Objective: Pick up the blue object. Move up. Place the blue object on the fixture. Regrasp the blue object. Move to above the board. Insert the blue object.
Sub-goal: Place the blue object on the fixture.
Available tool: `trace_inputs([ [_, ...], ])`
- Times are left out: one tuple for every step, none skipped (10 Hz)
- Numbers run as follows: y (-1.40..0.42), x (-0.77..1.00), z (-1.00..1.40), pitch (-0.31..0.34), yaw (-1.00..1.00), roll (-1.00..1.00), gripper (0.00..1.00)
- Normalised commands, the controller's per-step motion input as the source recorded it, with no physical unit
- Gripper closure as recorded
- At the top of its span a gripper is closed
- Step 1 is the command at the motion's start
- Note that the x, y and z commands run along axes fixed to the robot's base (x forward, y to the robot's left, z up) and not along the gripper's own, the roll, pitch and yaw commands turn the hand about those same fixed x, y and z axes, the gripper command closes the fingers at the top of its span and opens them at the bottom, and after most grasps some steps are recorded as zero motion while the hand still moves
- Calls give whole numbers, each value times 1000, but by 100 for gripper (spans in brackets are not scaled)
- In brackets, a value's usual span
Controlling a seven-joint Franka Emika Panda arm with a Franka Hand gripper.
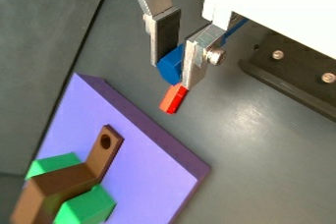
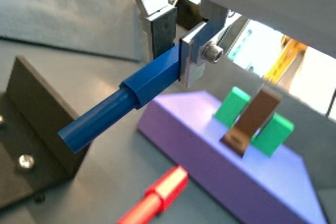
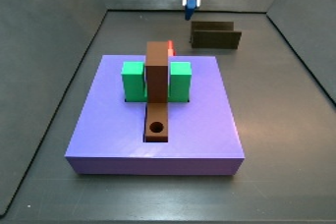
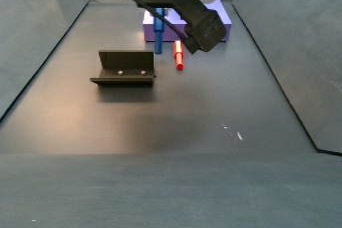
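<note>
Gripper [image 2: 184, 46] up off the floor, fingers [image 2: 197, 51] clenched on one blue object [image 2: 121, 101]. One red piece [image 2: 155, 198], one fixture [image 3: 214, 36], one board [image 3: 197, 130], two green blocks [image 3: 136, 79].

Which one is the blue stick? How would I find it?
Start at the big purple board with two green blocks and a brown bar. Behind it, the pincer hangs above the grey floor, clamping the blue stick. It is thin, bright blue and in the air, unlike the small red piece lying on the floor.
</note>
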Motion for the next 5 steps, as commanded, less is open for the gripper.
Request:
trace_inputs([
  [80,411,180,0,0,-417,100],
  [3,429,0,0,0,-186,100],
  [0,397,-17,-17,0,0,100],
  [0,431,0,0,14,140,100],
  [0,463,0,0,0,160,100],
])
